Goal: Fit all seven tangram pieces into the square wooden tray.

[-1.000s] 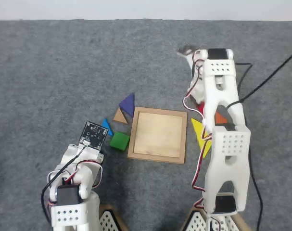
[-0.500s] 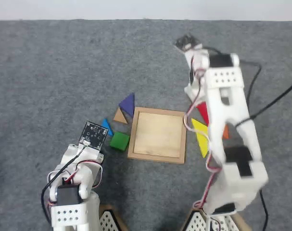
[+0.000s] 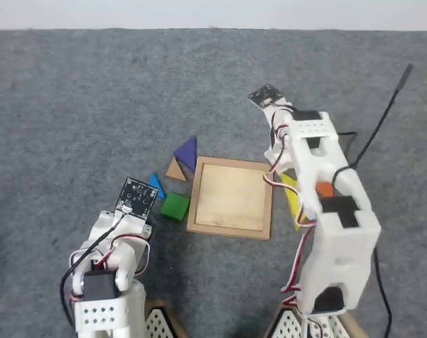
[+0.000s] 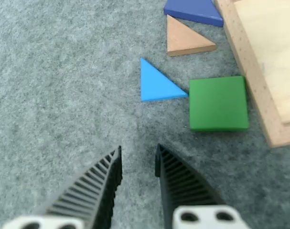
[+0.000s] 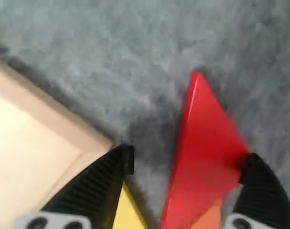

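We judge the red triangle (image 5: 202,152) to be a light, stiff slab of painted wood. It is thin enough that only its edges offer a hold, and smooth enough to slide on a loose pinch. It lies flat on the grey felt worktop (image 3: 93,91), just off the square wooden tray (image 3: 195,197) at about 2 o'clock from the tray's centre. The yellow piece (image 3: 292,204) and orange piece (image 3: 324,189) sit close by it.

We would take it low, one finger against the long edge and the other against the opposite side. Its sloped sides could let it squirt out.

The right gripper (image 5: 187,157) has its fingers spread wide. One is by the tray corner and the other is at the triangle's far edge, so the piece lies between them, unclamped.

The left gripper (image 4: 138,152) hangs over bare felt at 8 o'clock from the tray. Its fingers are slightly apart and hold nothing, with the green square (image 4: 217,103) and light blue triangle (image 4: 154,86) just ahead.
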